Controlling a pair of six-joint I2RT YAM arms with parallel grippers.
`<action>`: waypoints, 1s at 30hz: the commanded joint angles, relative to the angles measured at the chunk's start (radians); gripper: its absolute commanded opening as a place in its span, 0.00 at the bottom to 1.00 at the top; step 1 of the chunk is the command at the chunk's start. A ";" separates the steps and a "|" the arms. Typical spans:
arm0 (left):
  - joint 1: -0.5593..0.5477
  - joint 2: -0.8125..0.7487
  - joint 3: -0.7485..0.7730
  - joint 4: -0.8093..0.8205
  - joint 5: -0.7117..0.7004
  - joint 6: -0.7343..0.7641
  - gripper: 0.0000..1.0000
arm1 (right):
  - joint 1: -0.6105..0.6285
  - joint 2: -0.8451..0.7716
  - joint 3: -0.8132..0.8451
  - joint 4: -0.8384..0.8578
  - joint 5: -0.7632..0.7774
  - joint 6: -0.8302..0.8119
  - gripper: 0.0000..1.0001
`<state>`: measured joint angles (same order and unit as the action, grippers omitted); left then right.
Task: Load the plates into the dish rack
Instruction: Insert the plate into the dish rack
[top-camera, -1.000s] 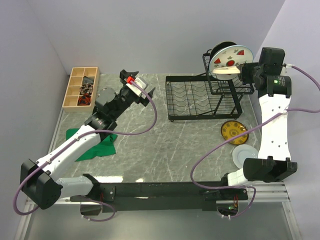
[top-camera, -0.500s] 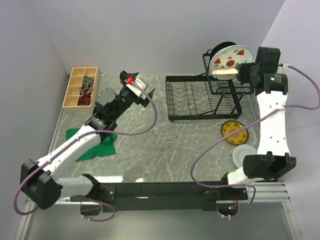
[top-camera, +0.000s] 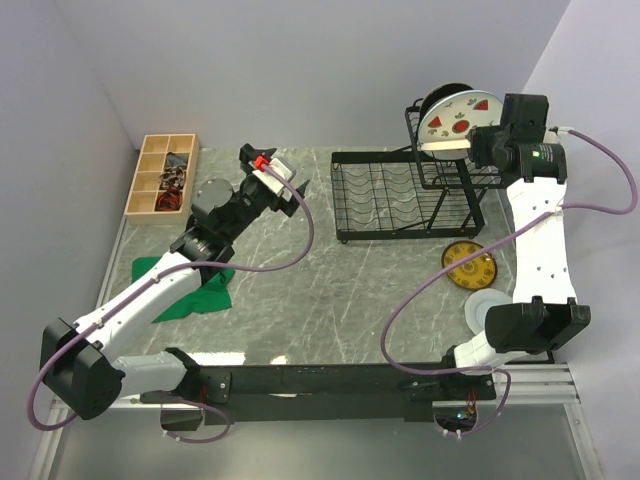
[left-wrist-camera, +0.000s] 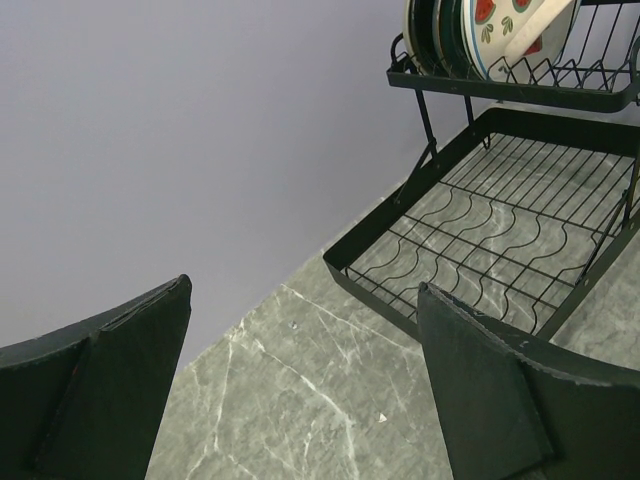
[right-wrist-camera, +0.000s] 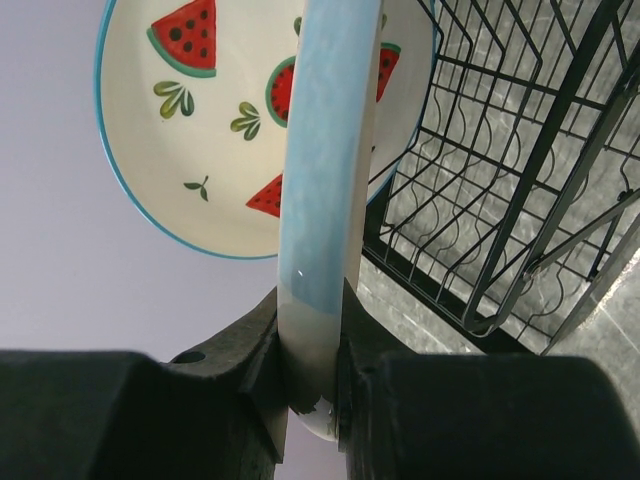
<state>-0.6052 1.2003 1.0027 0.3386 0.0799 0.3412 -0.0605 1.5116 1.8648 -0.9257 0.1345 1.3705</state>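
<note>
Pale wall (right-wrist-camera: 60, 280) behind cream-and-blue plate (right-wrist-camera: 325, 160), on edge

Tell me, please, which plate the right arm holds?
The cream-and-blue plate, pinched edge-on between its fingers; the watermelon plate stands racked, the yellow plate lies on the table.

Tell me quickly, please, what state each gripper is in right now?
Left gripper: open, holding nothing.
Right gripper: shut on the cream-and-blue plate.
</note>
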 joint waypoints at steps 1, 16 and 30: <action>0.002 -0.025 -0.001 0.043 -0.011 -0.025 0.99 | 0.013 -0.024 0.070 0.145 0.051 0.030 0.00; 0.002 -0.013 0.014 0.031 -0.008 -0.030 0.99 | 0.025 -0.025 0.066 0.113 0.096 0.059 0.00; 0.002 -0.010 0.033 -0.001 -0.017 -0.028 0.99 | 0.033 -0.041 0.016 0.087 0.109 0.082 0.00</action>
<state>-0.6052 1.2003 1.0027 0.3302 0.0799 0.3264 -0.0368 1.5116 1.8641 -0.9436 0.1986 1.4204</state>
